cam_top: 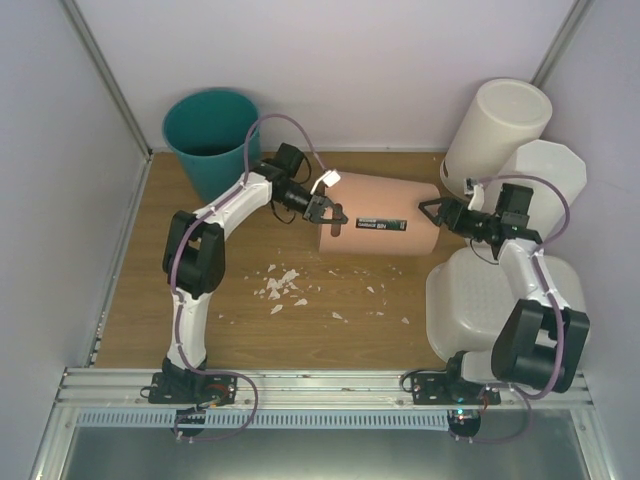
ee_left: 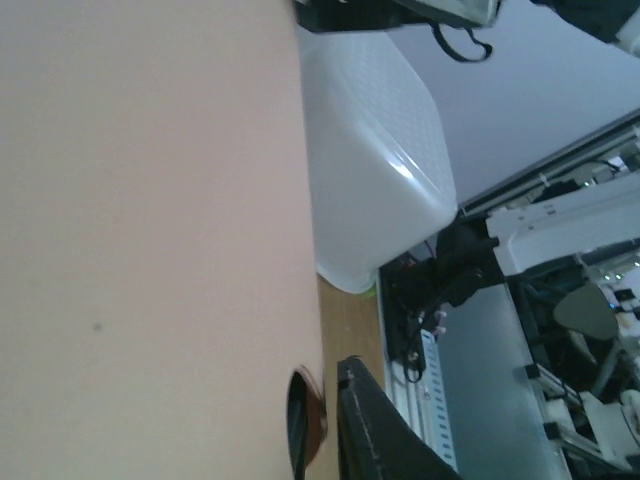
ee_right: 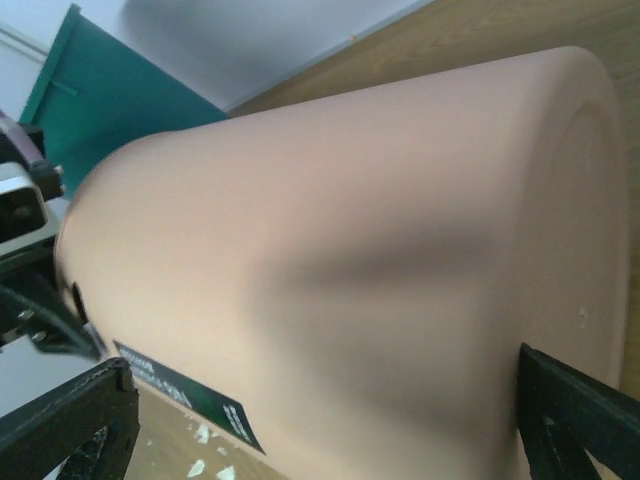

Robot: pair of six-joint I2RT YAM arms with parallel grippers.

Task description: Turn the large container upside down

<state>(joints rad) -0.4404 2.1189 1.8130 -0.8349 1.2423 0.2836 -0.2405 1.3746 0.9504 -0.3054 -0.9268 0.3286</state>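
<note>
The white tub (cam_top: pixel 472 300) lay bottom up at 4 o'clock, its long axis unclear. The right gripper (cam_top: pixel 428 210) stood open; I could not tell for the left gripper (cam_top: pixel 335 222).

2 white-shelled arms (cam_top: pixel 232 203), black joints (cam_top: pixel 195 255), looping purple cables (cam_top: pixel 288 118)

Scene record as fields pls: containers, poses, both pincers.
peach bin: on its side, centre, between the pincers
left pincer: at peach bin's left end; grip unclear
right pincer: open, at its right end
wide white tub: near right, seemingly bottom up
teal bin: upright, back left
white scraps: scattered in front of peach bin
</note>
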